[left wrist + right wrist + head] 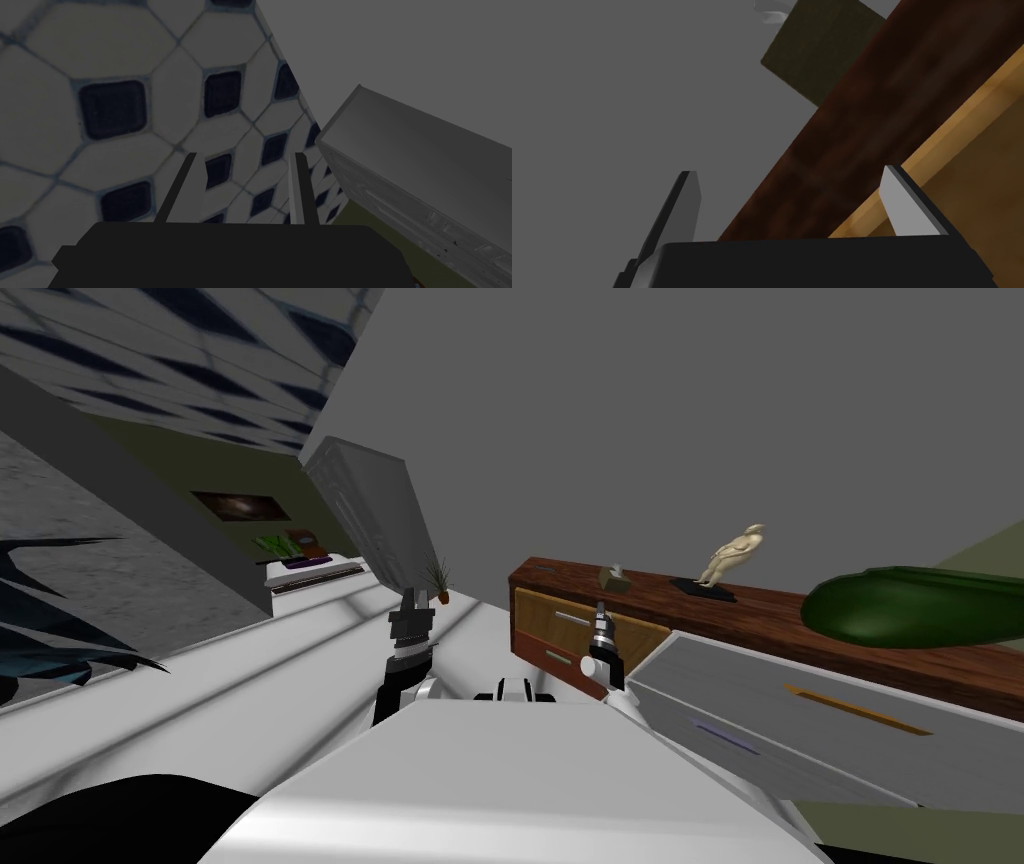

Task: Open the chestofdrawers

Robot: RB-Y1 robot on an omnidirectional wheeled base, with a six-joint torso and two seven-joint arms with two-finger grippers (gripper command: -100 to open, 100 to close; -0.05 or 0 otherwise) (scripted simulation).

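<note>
Right gripper at chest; box, statuette atop.

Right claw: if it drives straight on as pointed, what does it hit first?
Likely the chest of drawers, at its dark wood top edge just above the tan drawer front; the open right claw centres there. Depth unclear.

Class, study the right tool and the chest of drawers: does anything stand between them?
Nothing visible does. The open right tool is close to the chest of drawers, its fingers aimed where the dark top meets the light wooden drawer front. The small box rests on top, aside.
</note>
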